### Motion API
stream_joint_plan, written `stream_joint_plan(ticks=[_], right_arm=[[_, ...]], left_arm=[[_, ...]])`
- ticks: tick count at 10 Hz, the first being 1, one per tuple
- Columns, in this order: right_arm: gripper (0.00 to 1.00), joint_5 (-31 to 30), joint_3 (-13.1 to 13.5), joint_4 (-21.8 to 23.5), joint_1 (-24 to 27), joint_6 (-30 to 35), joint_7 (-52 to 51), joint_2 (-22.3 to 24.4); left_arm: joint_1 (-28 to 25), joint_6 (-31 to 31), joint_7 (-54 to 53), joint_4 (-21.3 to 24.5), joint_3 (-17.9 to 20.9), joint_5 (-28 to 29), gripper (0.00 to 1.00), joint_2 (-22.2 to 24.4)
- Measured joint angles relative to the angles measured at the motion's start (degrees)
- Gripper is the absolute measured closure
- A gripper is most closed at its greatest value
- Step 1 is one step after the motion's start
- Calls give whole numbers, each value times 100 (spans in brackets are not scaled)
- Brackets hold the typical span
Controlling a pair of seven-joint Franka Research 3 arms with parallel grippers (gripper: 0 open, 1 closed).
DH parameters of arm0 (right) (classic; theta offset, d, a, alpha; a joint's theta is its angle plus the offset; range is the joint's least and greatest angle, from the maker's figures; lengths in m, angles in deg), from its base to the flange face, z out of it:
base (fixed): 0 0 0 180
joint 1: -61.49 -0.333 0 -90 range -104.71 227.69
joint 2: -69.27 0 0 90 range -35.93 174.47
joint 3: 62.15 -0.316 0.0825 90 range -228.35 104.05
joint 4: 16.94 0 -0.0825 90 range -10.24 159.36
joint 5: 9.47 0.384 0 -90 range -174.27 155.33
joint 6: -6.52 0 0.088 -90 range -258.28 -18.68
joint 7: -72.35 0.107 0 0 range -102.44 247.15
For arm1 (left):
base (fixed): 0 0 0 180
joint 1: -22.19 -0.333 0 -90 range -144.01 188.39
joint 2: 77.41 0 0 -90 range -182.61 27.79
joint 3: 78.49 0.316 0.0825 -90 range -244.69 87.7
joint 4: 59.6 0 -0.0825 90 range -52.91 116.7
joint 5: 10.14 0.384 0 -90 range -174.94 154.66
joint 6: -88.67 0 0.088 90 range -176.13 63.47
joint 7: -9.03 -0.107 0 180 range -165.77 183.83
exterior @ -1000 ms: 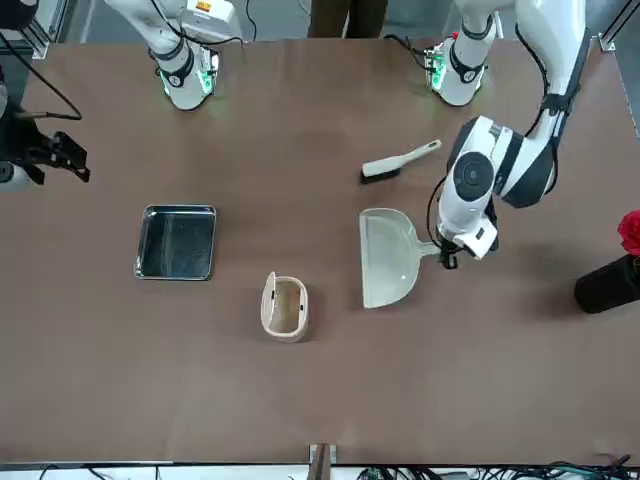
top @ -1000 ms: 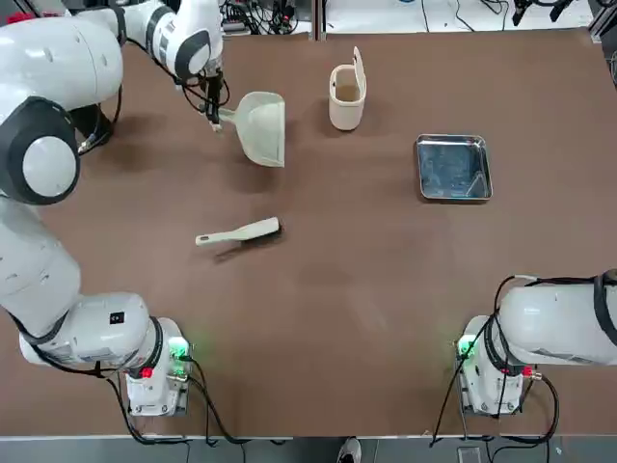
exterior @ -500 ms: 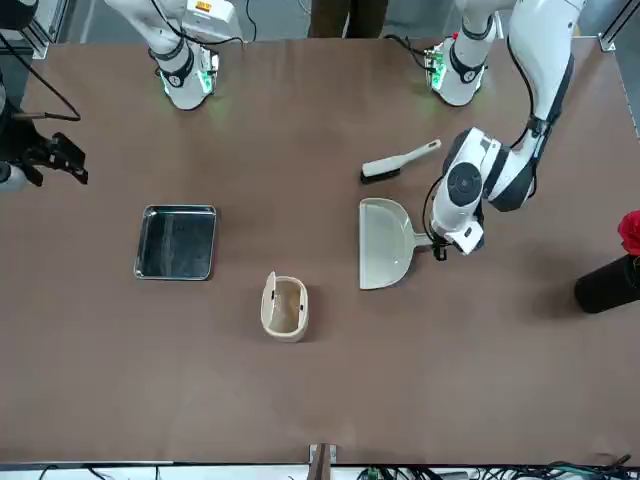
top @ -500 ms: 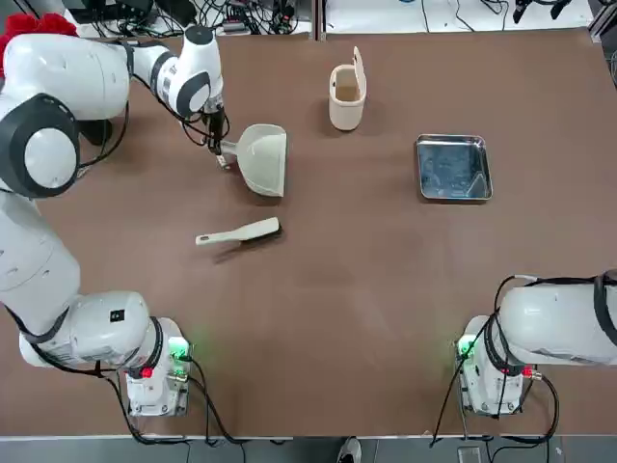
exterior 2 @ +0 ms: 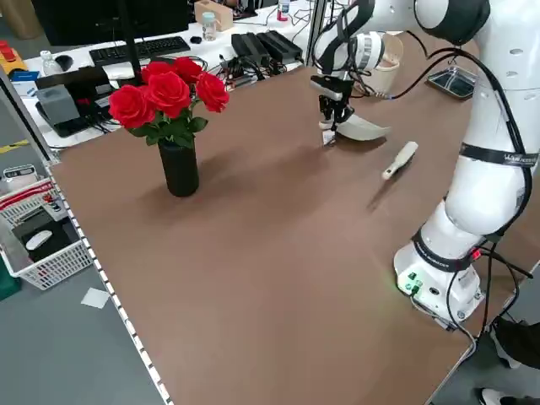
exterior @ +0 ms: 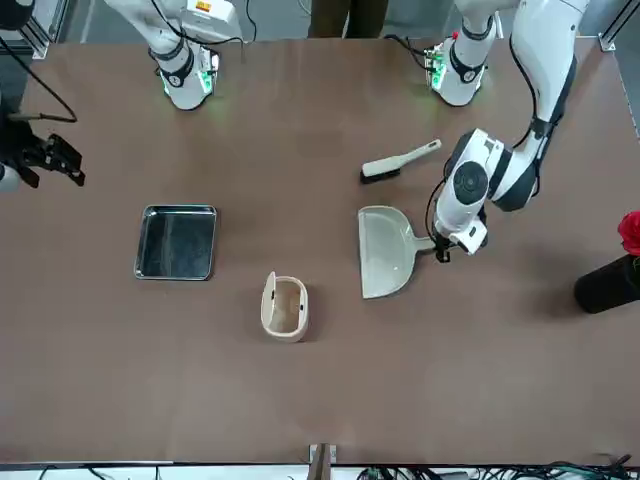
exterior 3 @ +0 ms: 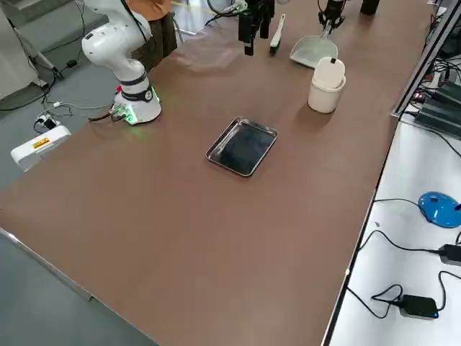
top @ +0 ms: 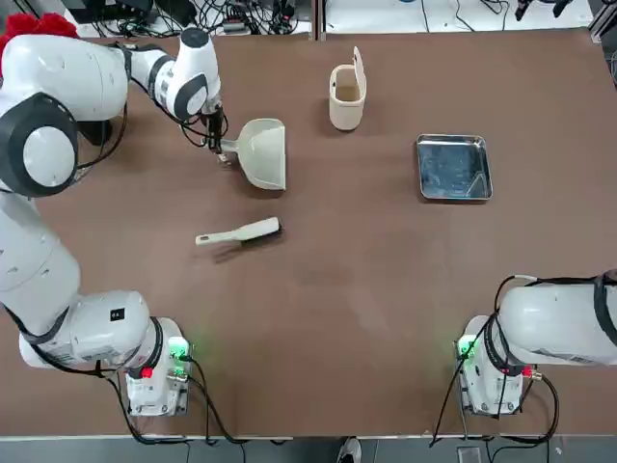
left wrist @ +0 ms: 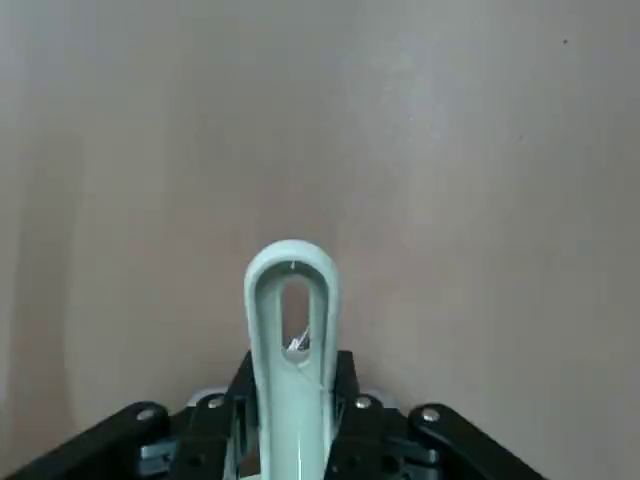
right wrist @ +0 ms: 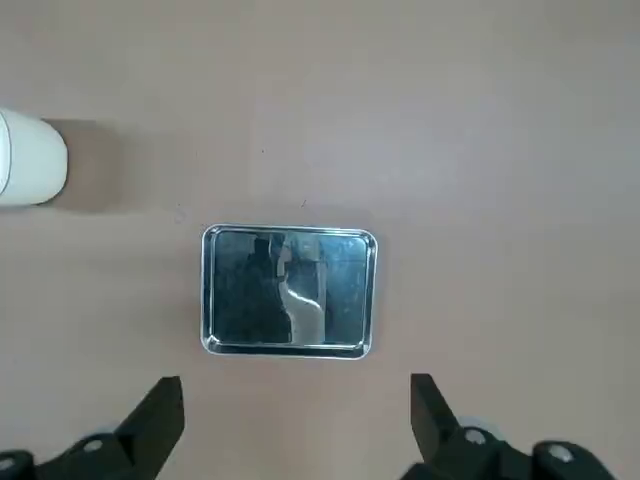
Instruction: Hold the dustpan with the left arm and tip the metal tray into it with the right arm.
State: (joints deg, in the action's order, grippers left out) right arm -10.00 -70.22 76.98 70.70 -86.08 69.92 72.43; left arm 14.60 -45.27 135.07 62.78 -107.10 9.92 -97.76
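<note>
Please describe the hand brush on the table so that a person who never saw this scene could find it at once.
On the brown table, look toward the left arm's side, where the left gripper holds the cream-white plastic dustpan by its handle. Just nearer the robot's bases lies the slim cream hand brush, flat and untouched. Unlike the wide scoop and the cream lidded bin, it is a narrow stick with dark bristles at one end.

Far left on the desk (top: 366, 318): dustpan (top: 263, 152), handle in the left end effector (top: 218, 149). Brush (top: 238, 232) just nearer. Bin (top: 346, 95) far, centre. Tray (top: 453, 167) at right, under the raised right end effector (right wrist: 295, 430). Vase (exterior 2: 179, 167) off at the left edge.
</note>
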Motion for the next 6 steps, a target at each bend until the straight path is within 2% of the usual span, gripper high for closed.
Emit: stream_joint_plan(ticks=[3, 4, 6], right_arm=[[0, 2, 41, 4, 0, 39, 4, 0], [0, 3, 43, 6, -6, 60, 5, 0], [0, 4, 43, 32, -24, 77, 51, 1]], left_arm=[[16, 2, -22, 49, -20, 24, 66, -46], [16, 2, -21, 48, -24, 24, 55, -46], [16, -1, -7, 11, -35, 25, 26, -43]])
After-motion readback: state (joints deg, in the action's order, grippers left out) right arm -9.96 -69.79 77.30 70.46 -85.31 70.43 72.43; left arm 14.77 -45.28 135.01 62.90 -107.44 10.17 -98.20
